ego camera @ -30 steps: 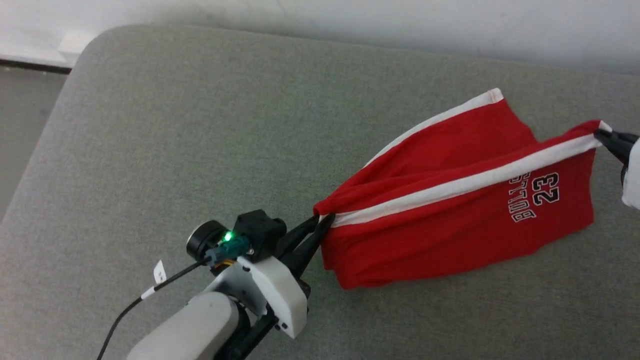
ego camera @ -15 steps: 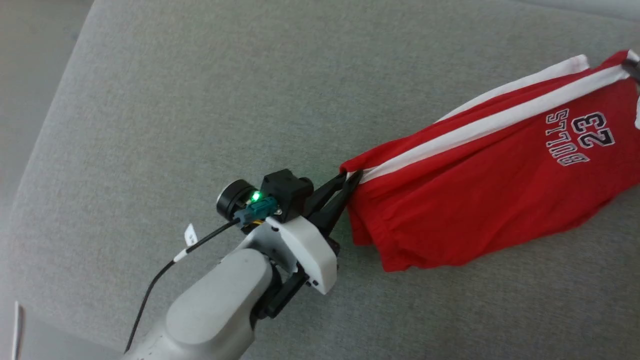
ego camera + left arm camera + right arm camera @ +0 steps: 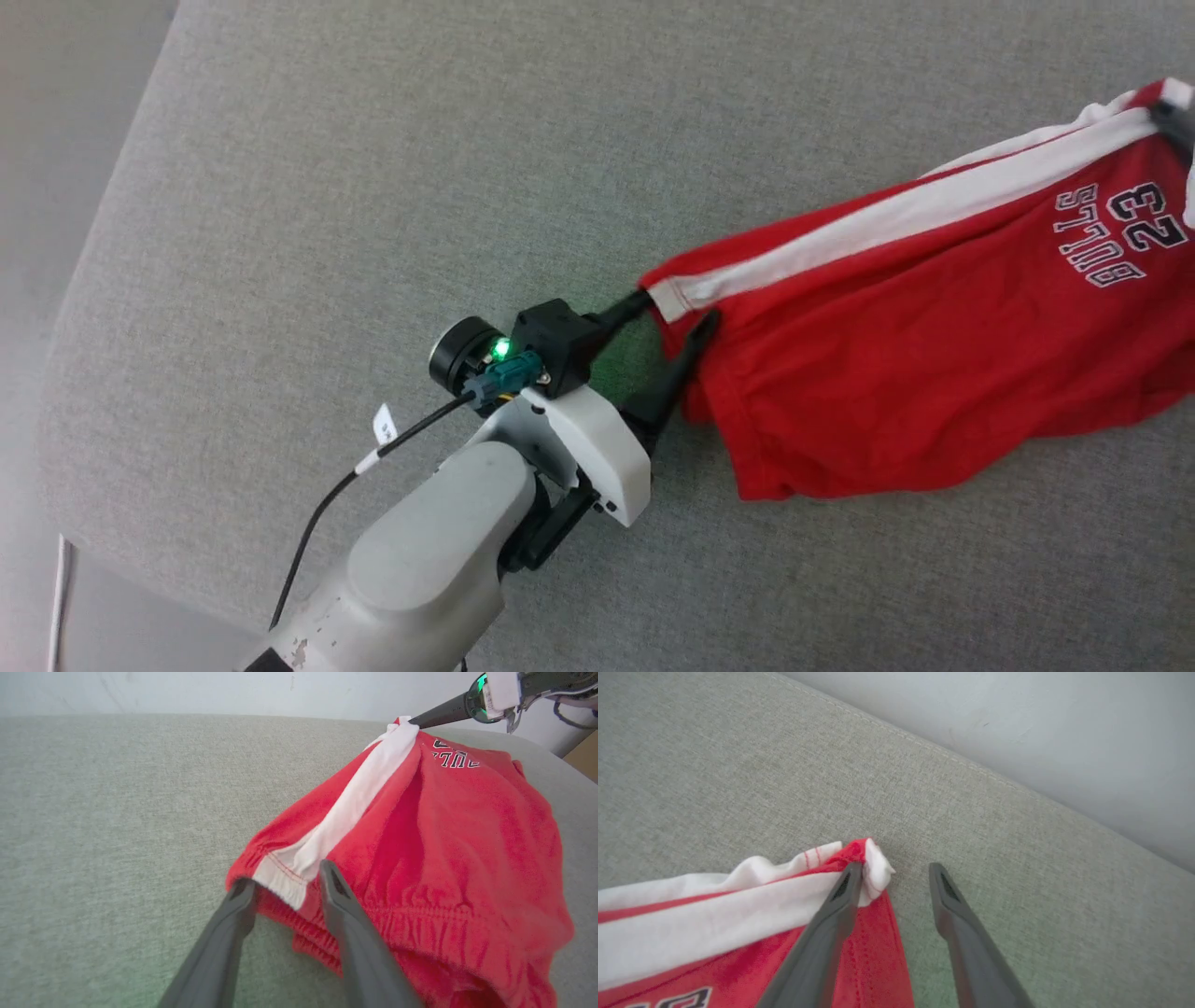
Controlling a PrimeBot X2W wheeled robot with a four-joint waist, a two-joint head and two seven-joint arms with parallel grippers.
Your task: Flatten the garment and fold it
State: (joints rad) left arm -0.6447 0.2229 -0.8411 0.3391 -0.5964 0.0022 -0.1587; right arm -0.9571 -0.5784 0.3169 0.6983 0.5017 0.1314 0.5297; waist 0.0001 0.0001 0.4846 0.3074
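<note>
The red shorts lie stretched out on the grey cushion, white side stripe on top and the "23" print near the right end. My left gripper is open at the waistband end. In the left wrist view the stripe's end sits between its spread fingers. My right gripper is open at the hem corner, which rests against its left finger. That gripper also shows as a dark tip at the head view's right edge, and far off in the left wrist view.
The grey fabric cushion spreads wide to the left of the shorts. Its rounded left edge drops to the floor. A pale wall runs along the cushion's far side. A cable trails from my left wrist.
My left gripper's fingers have spread apart from the waistband corner they pinched. The head camera has shifted, so the shorts sit further right and higher in view.
</note>
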